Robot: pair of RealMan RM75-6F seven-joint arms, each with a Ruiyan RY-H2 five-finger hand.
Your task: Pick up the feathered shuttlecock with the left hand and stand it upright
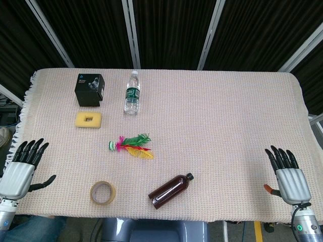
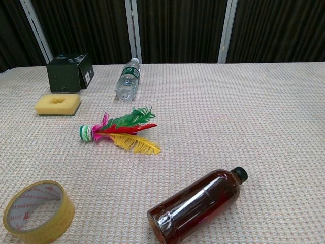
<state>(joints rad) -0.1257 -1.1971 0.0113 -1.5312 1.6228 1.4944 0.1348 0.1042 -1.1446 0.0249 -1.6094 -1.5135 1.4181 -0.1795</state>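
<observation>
The feathered shuttlecock [image 1: 130, 144] [image 2: 120, 131] lies on its side on the cloth-covered table [image 1: 217, 116], its green-and-white base pointing left and its green, red, pink and yellow feathers fanning right. My left hand [image 1: 22, 169] rests at the near left edge of the table, fingers spread and holding nothing, well left of the shuttlecock. My right hand [image 1: 287, 174] sits at the near right edge, fingers also spread and empty. Neither hand shows in the chest view.
A roll of yellow tape [image 1: 102, 192] [image 2: 38, 211] and a brown bottle [image 1: 170, 191] [image 2: 197, 204] lie near the front. Further back are a yellow sponge [image 1: 88, 120] [image 2: 57, 104], a black box [image 1: 90, 89] [image 2: 69, 72] and a clear water bottle [image 1: 131, 93] [image 2: 127, 79] lying down.
</observation>
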